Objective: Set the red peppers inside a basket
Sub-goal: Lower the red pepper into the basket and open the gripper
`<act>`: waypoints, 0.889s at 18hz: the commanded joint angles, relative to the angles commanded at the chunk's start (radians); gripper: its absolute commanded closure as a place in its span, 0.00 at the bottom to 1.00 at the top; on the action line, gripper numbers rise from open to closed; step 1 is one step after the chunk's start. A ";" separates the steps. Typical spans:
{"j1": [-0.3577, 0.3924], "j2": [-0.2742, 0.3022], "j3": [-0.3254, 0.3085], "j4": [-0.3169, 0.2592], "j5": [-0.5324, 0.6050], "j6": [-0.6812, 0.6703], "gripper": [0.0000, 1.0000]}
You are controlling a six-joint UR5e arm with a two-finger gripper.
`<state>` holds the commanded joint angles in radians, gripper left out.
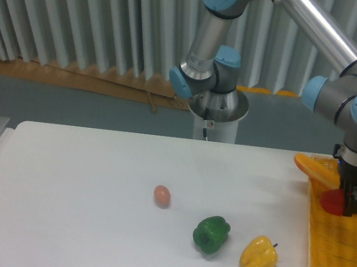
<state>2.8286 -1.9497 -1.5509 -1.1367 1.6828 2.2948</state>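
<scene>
A small glossy red pepper (333,202) hangs low inside the yellow-orange mesh basket (340,248) at the right edge of the table. My gripper (345,205) points straight down and is shut on the red pepper, just below the thick orange object lying across the basket. The fingers cover the pepper's right side. I cannot tell whether the pepper touches the basket floor.
A green pepper (211,234) and a yellow pepper (258,256) lie near the table's front, left of the basket. A small pinkish-orange egg (162,195) sits mid-table. The arm's base (215,109) stands behind the table.
</scene>
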 joint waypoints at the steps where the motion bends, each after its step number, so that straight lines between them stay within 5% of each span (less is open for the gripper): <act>1: 0.002 0.000 0.000 0.000 0.000 0.000 0.76; 5: 0.002 -0.002 -0.003 0.000 0.002 0.000 0.68; 6: 0.002 -0.002 -0.003 0.000 0.002 0.002 0.53; 8: 0.002 0.000 -0.003 0.002 0.003 0.000 0.45; 11: 0.002 -0.006 -0.005 0.003 0.002 0.000 0.02; 16: 0.005 -0.009 -0.003 0.005 0.003 -0.017 0.00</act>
<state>2.8332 -1.9589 -1.5539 -1.1321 1.6858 2.2780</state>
